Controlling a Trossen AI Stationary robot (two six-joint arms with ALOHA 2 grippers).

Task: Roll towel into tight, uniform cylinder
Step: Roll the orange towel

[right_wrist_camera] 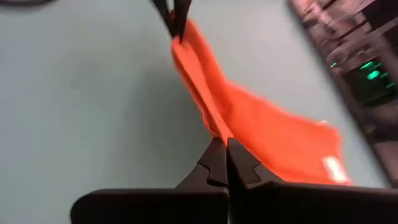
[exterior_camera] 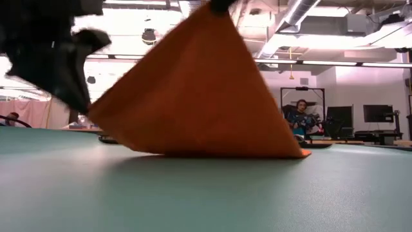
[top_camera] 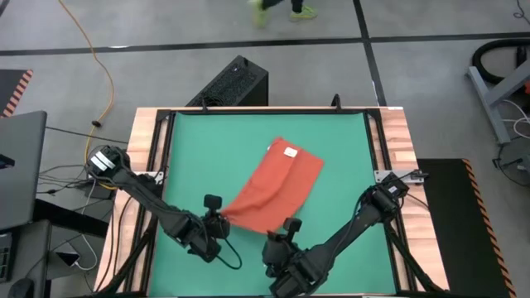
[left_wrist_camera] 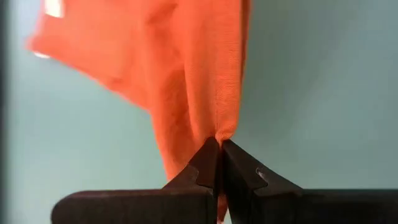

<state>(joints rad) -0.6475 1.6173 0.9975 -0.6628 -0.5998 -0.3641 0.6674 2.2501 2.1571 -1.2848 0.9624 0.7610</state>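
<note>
High view showed the towel [top_camera: 275, 186] unrolled, its far edge lying on the green mat [top_camera: 348, 141] while the left gripper [top_camera: 217, 217] and right gripper [top_camera: 287, 228] pinched its raised near corners, so rolling seemingly remained undone.

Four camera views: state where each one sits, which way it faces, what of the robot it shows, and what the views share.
High view: overhead, looking straight down; both dark arms, orange-red cloth towel on green mat.
Low view: table height, level across the mat; lifted towel, one dark arm.
Left wrist view: behind left gripper, shut on towel.
Right wrist view: behind right gripper, shut on towel; left gripper beyond.
All four share the towel.
</note>
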